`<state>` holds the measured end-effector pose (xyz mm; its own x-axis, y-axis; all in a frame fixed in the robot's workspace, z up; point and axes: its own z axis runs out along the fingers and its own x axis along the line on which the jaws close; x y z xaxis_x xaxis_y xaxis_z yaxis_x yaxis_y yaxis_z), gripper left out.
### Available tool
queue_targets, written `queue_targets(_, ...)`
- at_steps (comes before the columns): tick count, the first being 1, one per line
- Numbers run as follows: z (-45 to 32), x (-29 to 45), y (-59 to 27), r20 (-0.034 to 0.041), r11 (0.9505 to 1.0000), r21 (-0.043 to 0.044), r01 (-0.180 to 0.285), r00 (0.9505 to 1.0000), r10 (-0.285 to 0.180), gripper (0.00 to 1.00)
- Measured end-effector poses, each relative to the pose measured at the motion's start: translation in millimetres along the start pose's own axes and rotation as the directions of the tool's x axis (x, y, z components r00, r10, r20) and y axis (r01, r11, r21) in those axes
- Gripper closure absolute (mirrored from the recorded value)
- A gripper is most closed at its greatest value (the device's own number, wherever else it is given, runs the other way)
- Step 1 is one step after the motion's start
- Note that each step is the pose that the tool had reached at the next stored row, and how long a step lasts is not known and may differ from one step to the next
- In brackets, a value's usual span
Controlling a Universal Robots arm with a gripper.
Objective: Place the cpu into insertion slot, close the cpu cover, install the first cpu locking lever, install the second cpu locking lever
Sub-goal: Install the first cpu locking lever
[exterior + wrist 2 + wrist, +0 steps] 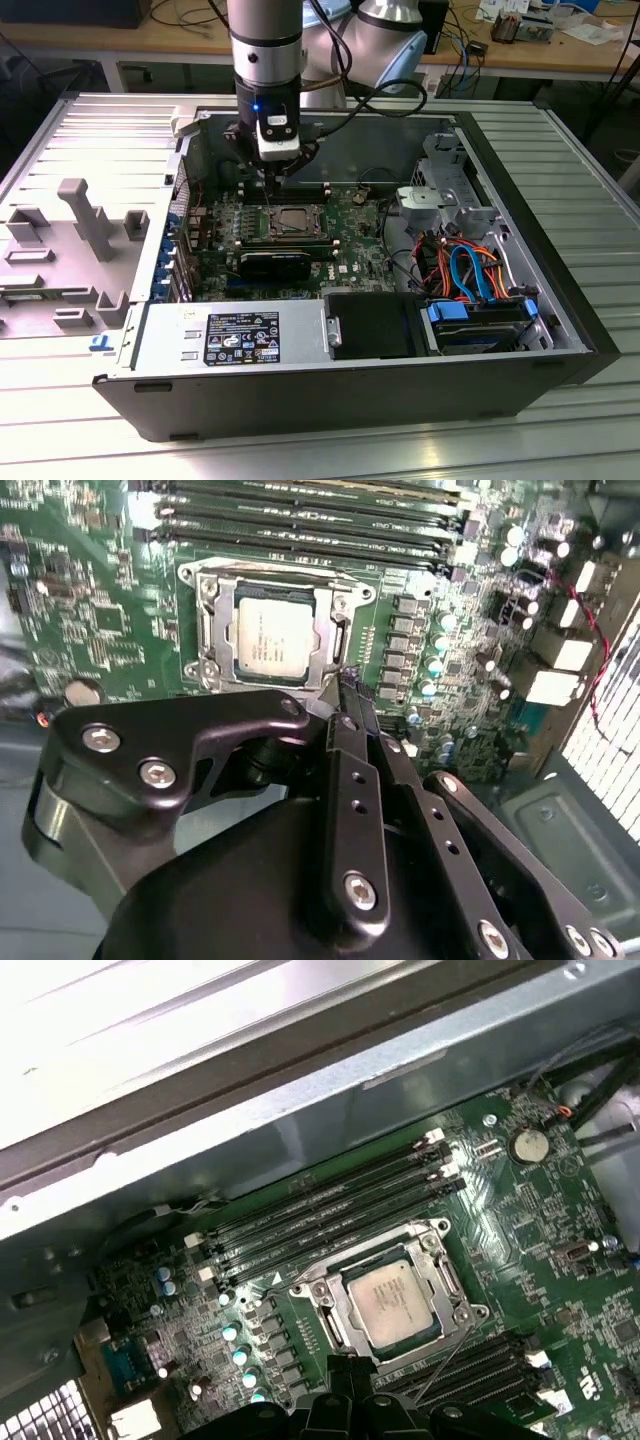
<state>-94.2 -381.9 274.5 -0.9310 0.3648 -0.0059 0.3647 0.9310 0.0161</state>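
Computer case (300,405) lies open on a ribbed metal table (585,200), with the green motherboard (352,238) inside.

The cpu (272,640) sits flat in the insertion slot (262,224), silver top up. The cpu cover (329,630) lies down over it, and the chip shows through its window. Same state in the first wrist view: cpu (392,1300) framed by cpu cover (450,1285).

A thin wire lever (444,1365) slants off one corner of the slot; latched or not, cannot tell.

The gripper (270,183) hangs at about 11 o'clock from the slot in the exterior view, close above the board. In the second wrist view the gripper (347,680) has its black fingers (352,740) pressed together, holding nothing, with the tip just beside the cover's edge.

In the exterior view, from the slot:
- power supply (230,335) at 6 o'clock
- bundle of coloured cables (470,270) at 4 o'clock
- grey fixture block (85,225) at 9 o'clock, outside the case
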Motion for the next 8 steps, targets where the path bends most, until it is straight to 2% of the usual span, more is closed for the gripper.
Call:
queue_targets(2, -0.1, 0.0, 0.0, -0.0021, 0.9995, 0.0005, 0.031, 0.9995, -0.031, 0.89)
queue_targets(4, 0.0, 0.0, 0.0, -0.0048, 0.9961, 0.0007, 0.089, 0.9961, -0.089, 0.89)
queue_targets(8, 0.1, 0.0, 0.0, -0.0063, 0.9877, 0.0002, 0.156, 0.9877, -0.156, 0.89)
